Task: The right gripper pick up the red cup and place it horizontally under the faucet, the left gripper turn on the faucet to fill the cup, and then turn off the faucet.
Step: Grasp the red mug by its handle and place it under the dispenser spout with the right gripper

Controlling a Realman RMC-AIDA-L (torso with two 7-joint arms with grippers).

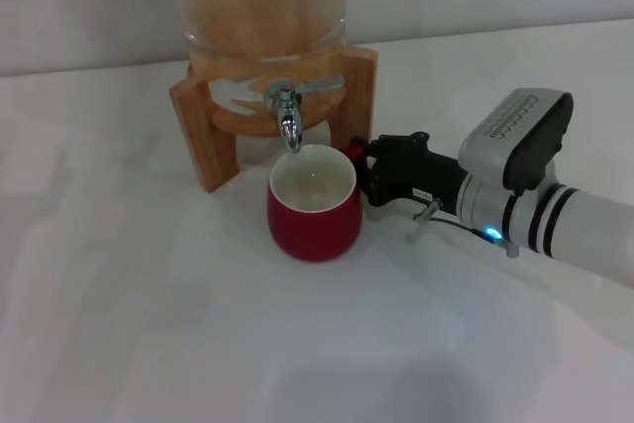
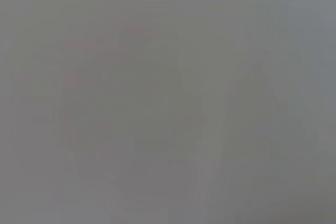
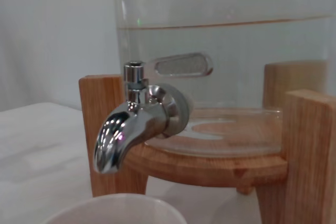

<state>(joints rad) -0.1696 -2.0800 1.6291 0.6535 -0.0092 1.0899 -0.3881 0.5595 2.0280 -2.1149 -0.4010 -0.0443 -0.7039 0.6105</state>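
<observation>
At the red loop handle on the mug's right side, the right gripper [image 1: 359, 167], black jointed fingers on a silver-grey arm with a small blue light, sits pressed close, its jaws apparently closed on the handle, though the contact itself is partly hidden. The squat, rounded dark-red ceramic cup [image 1: 313, 207] with its glossy white inside stands upright on the white table [image 1: 149, 324], directly below the downward spout of the small shiny chrome faucet [image 1: 288, 118]; the right wrist view shows the spout just above the cup's rim. The cup looks empty and no stream falls, so placing seems done, while opening the tap, filling and closing it remain. The glass dispenser [image 3: 220, 51] on its wooden stand [image 1: 203, 136] holds liquid. The left gripper is nowhere in view.
</observation>
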